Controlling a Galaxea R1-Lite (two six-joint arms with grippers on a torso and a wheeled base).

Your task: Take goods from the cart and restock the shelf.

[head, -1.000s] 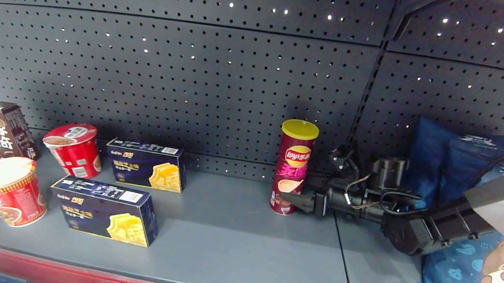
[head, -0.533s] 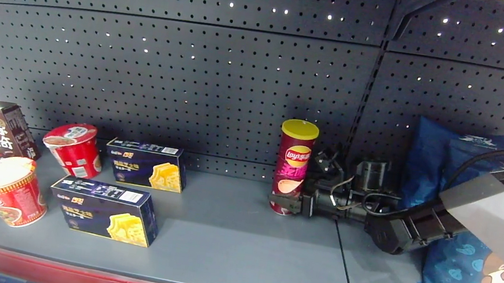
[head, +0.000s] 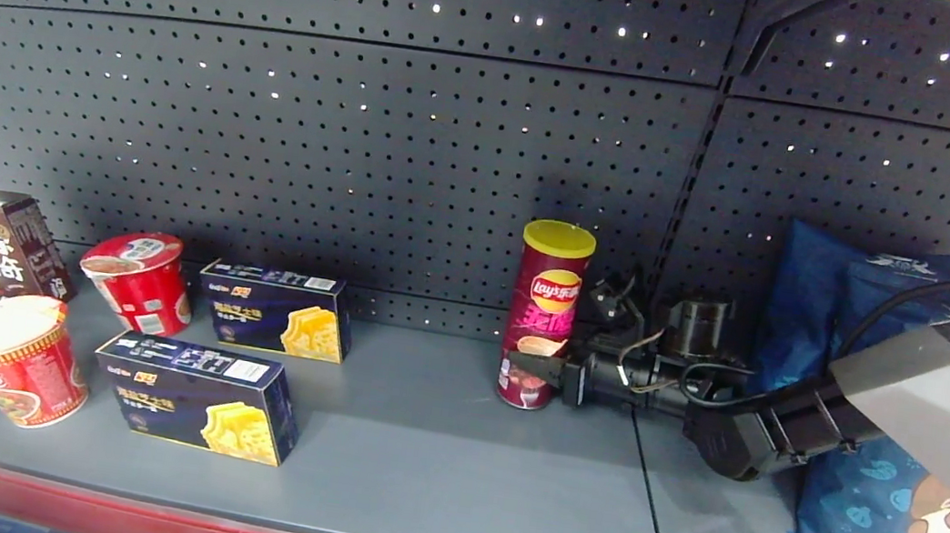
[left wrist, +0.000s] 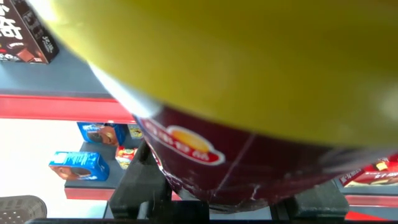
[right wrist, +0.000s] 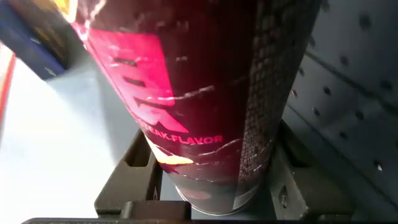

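Shelf (head: 433, 444) is grey, red-edged, backed by dark perforated panel (head: 317, 145).

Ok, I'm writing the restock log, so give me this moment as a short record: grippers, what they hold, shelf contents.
right gripper: shut on chips can, low on its body
chips can: slightly tilted, on or just above the shelf, near the back panel
left gripper: shut on second can, yellow lid nearest its camera
shelf left: front noodle cup, rear noodle cup, front blue box, rear blue box, dark boxes
shelf right: blue bags
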